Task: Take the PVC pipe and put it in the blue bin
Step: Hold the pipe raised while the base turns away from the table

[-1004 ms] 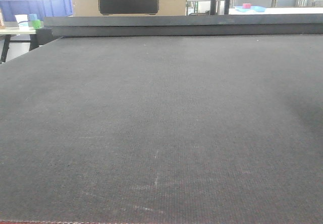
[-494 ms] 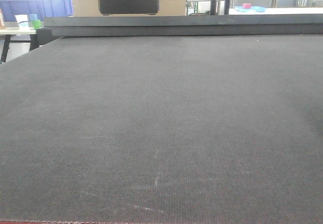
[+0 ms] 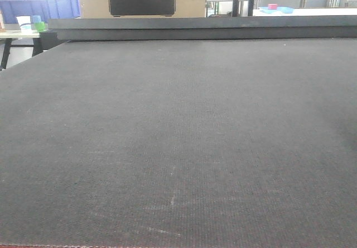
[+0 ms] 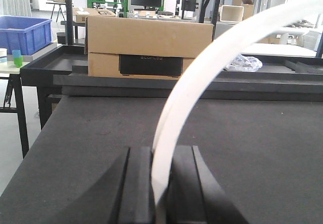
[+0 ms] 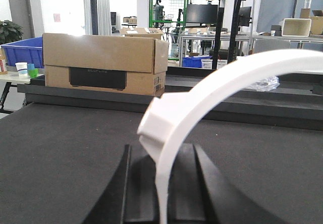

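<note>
**Operator:** Table colours first?

**Observer:** Your dark grey fabric table mat (image 3: 178, 147) has a fine woven grain all over. Faint pale scuffs near the front. Thin red line along the nearest edge.

**Operator:** And at the wrists?

**Observer:** White plastic half-ring strap (image 4: 202, 67): plain, unmarked. The strap (image 5: 217, 85) reads the same white in your right wrist view. Left gripper (image 4: 160, 151) fingers (image 4: 139, 183) are matt black, and right gripper (image 5: 161, 148) fingers (image 5: 139, 183) likewise.

**Operator:** Background?

**Observer:** Tan-brown rectangular cardboard box (image 4: 149, 42) with a black panel on its face. Blue rectangular plastic bin (image 4: 22, 32), solid colour. Small translucent green cup (image 4: 17, 58). Bright green upright frame posts (image 4: 124, 2).
</note>
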Motion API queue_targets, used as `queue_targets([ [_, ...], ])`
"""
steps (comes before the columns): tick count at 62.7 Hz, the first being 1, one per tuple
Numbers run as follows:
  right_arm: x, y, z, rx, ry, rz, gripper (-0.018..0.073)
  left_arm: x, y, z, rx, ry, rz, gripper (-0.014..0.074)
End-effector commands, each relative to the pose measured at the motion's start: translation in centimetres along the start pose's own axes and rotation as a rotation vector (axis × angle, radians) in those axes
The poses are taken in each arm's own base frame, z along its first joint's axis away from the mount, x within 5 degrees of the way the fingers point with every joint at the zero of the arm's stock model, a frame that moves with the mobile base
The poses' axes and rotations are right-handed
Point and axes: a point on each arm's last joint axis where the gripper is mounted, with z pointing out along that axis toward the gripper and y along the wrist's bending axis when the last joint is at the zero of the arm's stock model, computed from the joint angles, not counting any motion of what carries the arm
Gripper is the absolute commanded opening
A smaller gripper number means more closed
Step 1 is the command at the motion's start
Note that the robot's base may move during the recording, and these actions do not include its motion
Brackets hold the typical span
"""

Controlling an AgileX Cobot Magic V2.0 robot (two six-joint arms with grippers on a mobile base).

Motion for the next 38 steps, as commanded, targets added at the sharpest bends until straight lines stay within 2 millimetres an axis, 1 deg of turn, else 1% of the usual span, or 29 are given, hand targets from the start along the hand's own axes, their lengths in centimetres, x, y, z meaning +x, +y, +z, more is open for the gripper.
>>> queue_targets([
  [1,-0.30,0.00,-0.15,0.001,-0.032,-0.014,-0.0167,-0.44,-0.09,-0.16,0.008,-0.036,-0.005,-0.0111],
  [38,-0.30,0.00,-0.15,0.001,-0.032,-0.014,-0.0167,-0.44,-0.09,-0.16,0.008,-0.036,-0.005,-0.0111],
])
